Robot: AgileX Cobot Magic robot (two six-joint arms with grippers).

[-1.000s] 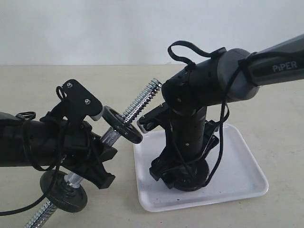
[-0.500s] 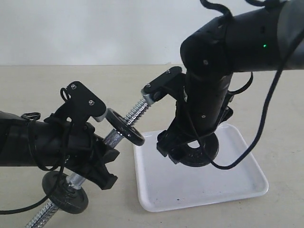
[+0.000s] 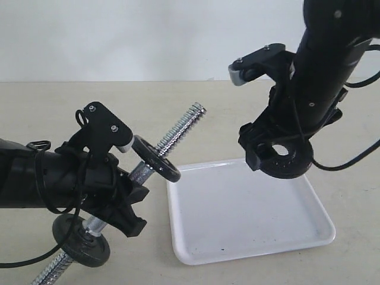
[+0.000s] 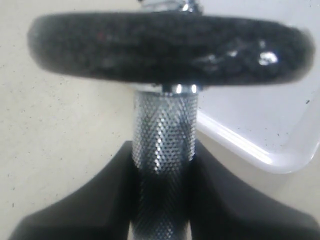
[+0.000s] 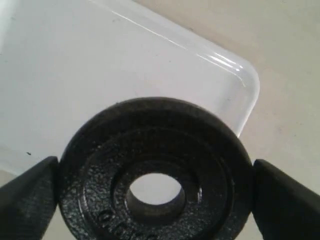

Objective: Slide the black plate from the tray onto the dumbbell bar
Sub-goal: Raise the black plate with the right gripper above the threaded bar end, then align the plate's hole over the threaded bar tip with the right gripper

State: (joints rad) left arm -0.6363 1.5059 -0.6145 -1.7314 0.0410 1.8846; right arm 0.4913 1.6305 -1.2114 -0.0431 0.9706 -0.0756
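Observation:
The black plate (image 3: 289,157) hangs in the air above the white tray (image 3: 249,237), clamped edge to edge by my right gripper (image 3: 279,155); its central hole shows in the right wrist view (image 5: 155,187). My left gripper (image 3: 119,199) is shut on the knurled middle of the dumbbell bar (image 3: 178,132), which tilts up toward the right with its threaded end free. One black disc (image 3: 155,158) sits on the bar just above my left grip, and another disc (image 3: 80,239) sits below it. In the left wrist view the bar (image 4: 162,145) runs between the jaws under the upper disc (image 4: 165,45).
The tray lies on a beige table (image 3: 148,101), right of the left arm. A white wall (image 3: 148,35) stands behind. The right arm's dark body and cables (image 3: 332,71) hang over the tray's far right corner.
My right gripper has lifted the black plate off the tray and carried it up and to the right. The left arm and bar have stayed still.

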